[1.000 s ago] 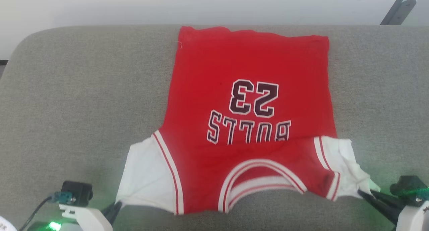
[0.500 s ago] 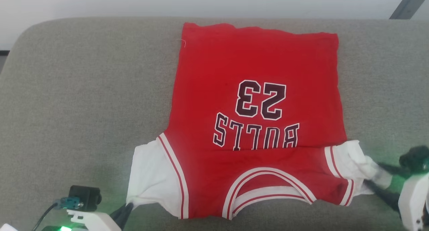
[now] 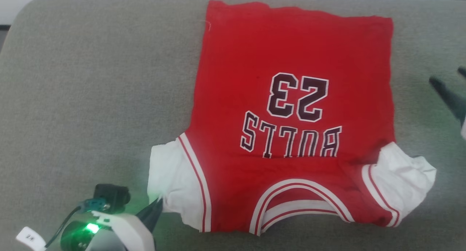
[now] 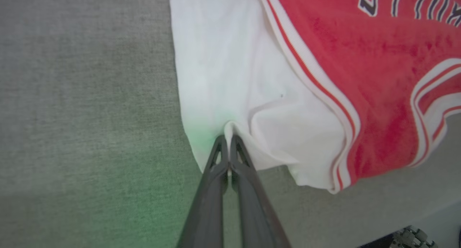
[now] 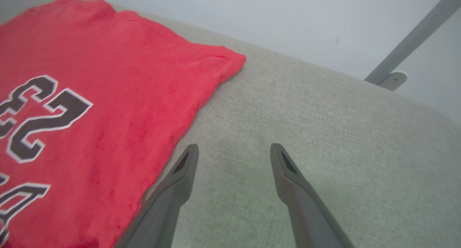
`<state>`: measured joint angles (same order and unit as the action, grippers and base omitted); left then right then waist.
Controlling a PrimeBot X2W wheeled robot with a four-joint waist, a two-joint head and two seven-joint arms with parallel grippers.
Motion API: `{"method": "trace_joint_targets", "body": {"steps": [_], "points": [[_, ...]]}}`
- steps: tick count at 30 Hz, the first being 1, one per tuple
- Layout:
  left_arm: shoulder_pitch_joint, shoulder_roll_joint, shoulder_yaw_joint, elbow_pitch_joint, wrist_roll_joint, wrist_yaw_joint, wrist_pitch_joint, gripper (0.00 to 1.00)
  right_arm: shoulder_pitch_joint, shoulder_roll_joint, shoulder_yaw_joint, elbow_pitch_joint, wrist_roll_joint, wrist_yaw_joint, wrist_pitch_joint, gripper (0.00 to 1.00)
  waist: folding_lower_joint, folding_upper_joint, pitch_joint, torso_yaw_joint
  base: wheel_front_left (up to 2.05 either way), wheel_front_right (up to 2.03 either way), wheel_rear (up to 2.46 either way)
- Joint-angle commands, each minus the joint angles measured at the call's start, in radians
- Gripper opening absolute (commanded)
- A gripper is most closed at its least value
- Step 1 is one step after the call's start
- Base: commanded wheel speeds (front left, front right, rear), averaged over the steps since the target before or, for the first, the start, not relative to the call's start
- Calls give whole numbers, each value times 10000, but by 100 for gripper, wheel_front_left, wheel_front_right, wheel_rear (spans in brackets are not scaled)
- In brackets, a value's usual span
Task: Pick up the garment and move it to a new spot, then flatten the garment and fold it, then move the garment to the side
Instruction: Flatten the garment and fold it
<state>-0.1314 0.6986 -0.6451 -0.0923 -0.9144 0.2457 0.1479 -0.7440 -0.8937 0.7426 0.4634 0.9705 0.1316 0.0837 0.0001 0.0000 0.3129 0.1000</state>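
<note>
Jersey spread on the cushion, one sleeve pinched, the other side let go.
The jersey (image 3: 291, 98) lies number-up on the grey cushion (image 3: 91, 98), collar toward the robot. The left gripper (image 4: 228, 140) is clamped on the edge of the white sleeve (image 4: 223, 79), likely to pin that corner taut for flattening. The right gripper (image 5: 234, 150) hovers empty, jaws wide, over bare cushion just beside the jersey's right edge, probably freed to regrasp.

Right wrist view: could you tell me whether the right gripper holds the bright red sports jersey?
No, the right gripper stands open over the grey fabric cushion beside the bright red sports jersey.
</note>
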Motion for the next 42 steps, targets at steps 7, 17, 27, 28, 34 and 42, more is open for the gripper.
{"method": "trace_joint_targets", "body": {"steps": [7, 17, 27, 28, 34, 42], "points": [[-797, -475, -342, 235, 345, -343, -7, 0, -1640, 1588, -1032, 2016, -995, -19, 1010, 100, -1, 0, 616, 589, 0, 0, 0], [-2036, -1565, -931, 1106, 849, -1060, -226, 0, -4479, 3174, -2031, 5994, -2377, -18, 2728, 100, -1, 0, 1487, 1614, 0, 0, 0], [-2658, -2234, -1245, 1956, 940, -1547, -451, 0, -5456, 3570, -2283, 8296, -3322, -10, 4434, 100, -1, 0, 1765, 2184, 0, 0, 0], [-2701, -2258, -1252, 2019, 942, -1592, -466, 0, -5403, 3566, -2333, 8342, -3405, -10, 4729, 100, -1, 0, 1777, 2200, 0, 0, 0], [-2796, -2266, -1148, 2351, 850, -1610, -599, 0, -5116, 3609, -2339, 8423, -3699, -19, 5298, 0, -1, 0, 1739, 2081, 0, 0, 0], [-2594, -1938, -858, 2500, 722, -1471, -803, 0, -4608, 3835, -1808, 7235, -3433, -18, 5355, 0, -1, 0, 1278, 1379, 0, 0, 0]]}}
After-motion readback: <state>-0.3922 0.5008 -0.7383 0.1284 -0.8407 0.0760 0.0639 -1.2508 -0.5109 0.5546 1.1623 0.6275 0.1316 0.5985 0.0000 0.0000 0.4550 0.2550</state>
